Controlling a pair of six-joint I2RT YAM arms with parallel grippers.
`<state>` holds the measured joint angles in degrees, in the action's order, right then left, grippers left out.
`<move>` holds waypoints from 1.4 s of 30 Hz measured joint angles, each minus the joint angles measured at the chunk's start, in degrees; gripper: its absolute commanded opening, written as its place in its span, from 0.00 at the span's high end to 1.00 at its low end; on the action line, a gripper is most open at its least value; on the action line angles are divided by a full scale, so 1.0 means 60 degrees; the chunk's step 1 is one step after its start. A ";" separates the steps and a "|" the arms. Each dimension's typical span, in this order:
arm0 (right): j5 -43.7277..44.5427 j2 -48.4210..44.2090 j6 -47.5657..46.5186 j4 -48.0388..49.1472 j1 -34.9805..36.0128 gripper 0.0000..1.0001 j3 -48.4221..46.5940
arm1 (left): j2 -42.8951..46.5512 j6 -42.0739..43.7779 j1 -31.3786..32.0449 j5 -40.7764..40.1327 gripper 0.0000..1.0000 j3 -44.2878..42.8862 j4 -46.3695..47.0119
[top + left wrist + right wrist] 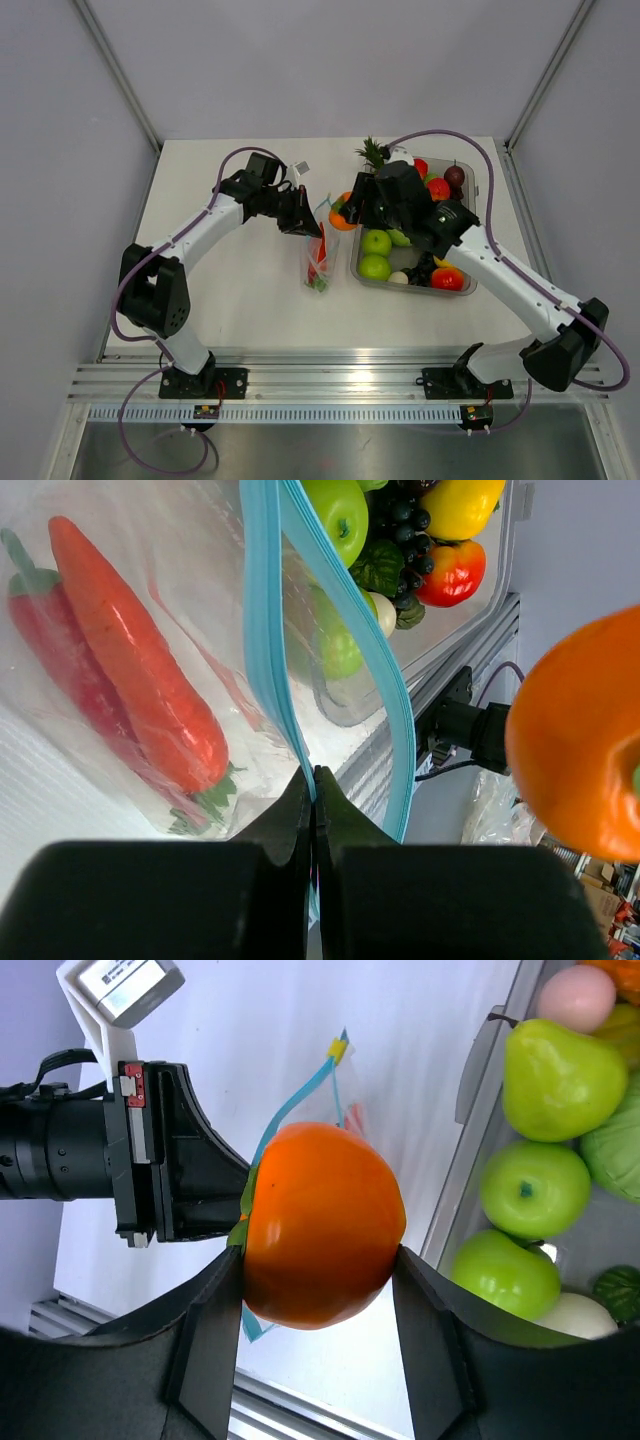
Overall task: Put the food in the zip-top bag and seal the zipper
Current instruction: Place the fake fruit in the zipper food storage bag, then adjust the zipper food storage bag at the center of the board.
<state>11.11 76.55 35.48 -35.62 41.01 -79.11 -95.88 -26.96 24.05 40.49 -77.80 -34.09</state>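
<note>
Showing the loading step of a bagging task. The white surface [230, 290] carries, on the robot's right, a clear tray [354, 268] of toy produce. The zip-top bag [318, 262] sits just beside the tray's left wall. The bag's long axis runs far to near, with the mouth at the far end and the closed end toward the arm bases.

The left arm [200, 235] reaches in from the left. Its left claw [314, 780] has its jaws together, clamped on one strip of the light-blue zipper [262, 630]. The second strip bows away from it, so the mouth gapes.

The right arm [500, 275] bends over the tray. Its right claw [318, 1258] is clamped on a round orange fruit [320, 1220] with a green calyx, one finger pressed against each side.

Already inside the bag lie a carrot [140, 670] and, beside it, a red chili pepper [50, 640].

Key relation: the bag mouth lies just to the left of the held fruit, on the side away from the tray, and the right claw is the nearer one for the insertion. The coming move is judged to be a short leftward, downward pass between the parted strips. The fruit looks wide against that gap, so it may catch on a strip. Sealing is not yet begun.
</note>
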 measured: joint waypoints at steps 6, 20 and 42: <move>-0.0142 0.1290 -0.0248 0.0062 0.0291 0.69 -0.0386 | 0.0000 0.0000 0.0004 0.0007 1.00 0.0000 -0.0007; -0.0663 0.2688 -0.0419 -0.0109 0.0357 0.47 0.0193 | 0.0000 0.0022 0.0018 0.0197 1.00 -0.0015 0.0138; 0.0058 0.1151 -0.0634 -0.0026 -0.0153 0.36 0.0809 | 0.0000 -0.0055 0.0018 0.0310 1.00 -0.0015 0.0186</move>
<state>11.46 83.46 31.68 -35.77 40.10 -74.26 -95.88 -27.29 24.16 42.35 -77.89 -32.97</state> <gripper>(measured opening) 0.664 0.002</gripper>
